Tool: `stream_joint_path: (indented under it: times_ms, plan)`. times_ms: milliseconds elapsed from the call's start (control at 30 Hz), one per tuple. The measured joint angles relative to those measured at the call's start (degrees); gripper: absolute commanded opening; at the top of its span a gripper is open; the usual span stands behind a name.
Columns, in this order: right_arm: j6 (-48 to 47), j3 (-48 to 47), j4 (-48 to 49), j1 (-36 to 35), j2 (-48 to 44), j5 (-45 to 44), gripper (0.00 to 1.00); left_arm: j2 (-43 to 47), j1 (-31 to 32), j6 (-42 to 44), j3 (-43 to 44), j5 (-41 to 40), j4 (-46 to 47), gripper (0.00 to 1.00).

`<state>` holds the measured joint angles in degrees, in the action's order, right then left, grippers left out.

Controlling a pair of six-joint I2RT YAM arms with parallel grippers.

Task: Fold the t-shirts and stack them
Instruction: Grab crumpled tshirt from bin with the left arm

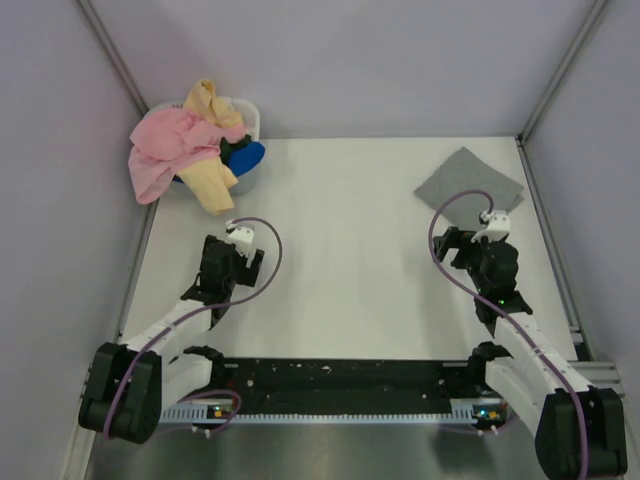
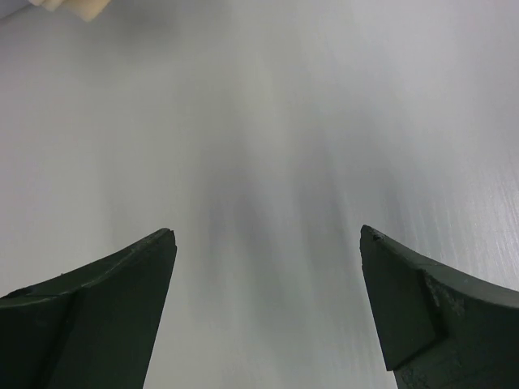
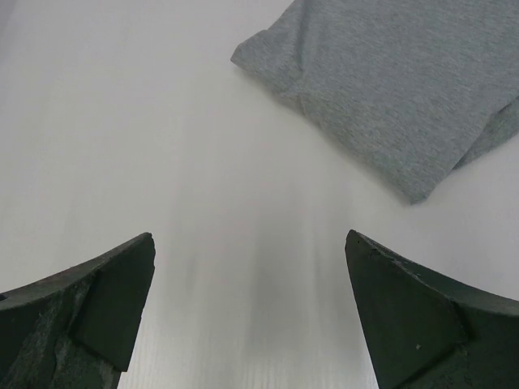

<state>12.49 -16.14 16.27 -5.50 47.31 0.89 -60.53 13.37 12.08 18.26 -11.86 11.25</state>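
Note:
A folded grey t-shirt (image 1: pixel 469 181) lies flat at the back right of the table; it also fills the upper right of the right wrist view (image 3: pixel 397 89). A pink t-shirt (image 1: pixel 172 149), a pale yellow one (image 1: pixel 210 175), a blue one (image 1: pixel 246 157) and a dark one (image 1: pixel 233 146) hang bunched over the tub at the back left. My left gripper (image 1: pixel 228 243) is open and empty over bare table (image 2: pixel 268 235). My right gripper (image 1: pixel 478 236) is open and empty just in front of the grey shirt (image 3: pixel 247 243).
The white plastic tub (image 1: pixel 249 120) stands in the back left corner. Grey walls with metal posts close in the table on three sides. A corner of pale yellow cloth (image 2: pixel 81 6) shows at the top left of the left wrist view.

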Motion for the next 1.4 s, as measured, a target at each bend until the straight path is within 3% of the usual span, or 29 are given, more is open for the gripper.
stream_joint_path:
  times_ms: [200, 333, 500, 600, 800, 1000, 1200, 1400]
  plan:
    - [0.0, 0.0, 0.0, 0.0, 0.04, -0.04, 0.99, 0.15, 0.0, 0.13, 0.0, 0.52, 0.0, 0.99]
    - [0.02, 0.0, 0.0, 0.0, 0.31, -0.09, 0.99, 1.22, -0.22, 4.7, 3.08, 8.76, -6.75, 0.99]
    - [0.04, 0.0, -0.02, 0.0, 0.74, -0.2, 0.99, 0.07, -0.2, 16.46, 22.71, 25.42, -30.49, 0.99]
    - [-0.02, -0.11, -0.28, 0.0, 0.74, -0.94, 0.99, -1.31, -0.13, 19.5, 37.16, 29.11, -38.93, 0.99]
    - [0.07, -5.2, -4.72, 0.0, 0.81, 1.36, 0.99, -8.04, -0.59, 18.99, 56.5, 18.99, -40.63, 0.99]
    - [0.59, -11.8, -5.35, -0.02, 0.85, 8.85, 0.98, -30.58, -6.47, 13.38, 76.89, 7.28, -44.74, 0.93]
    - [0.57, -12.44, -6.43, -0.02, 0.85, 12.15, 0.98, -50.88, -16.11, 9.38, 98.05, 6.64, -51.84, 0.92]
    - [0.13, -12.41, -7.63, -0.02, 0.83, 12.74, 0.98, -60.87, -17.14, 7.21, 112.83, 5.9, -55.67, 0.86]
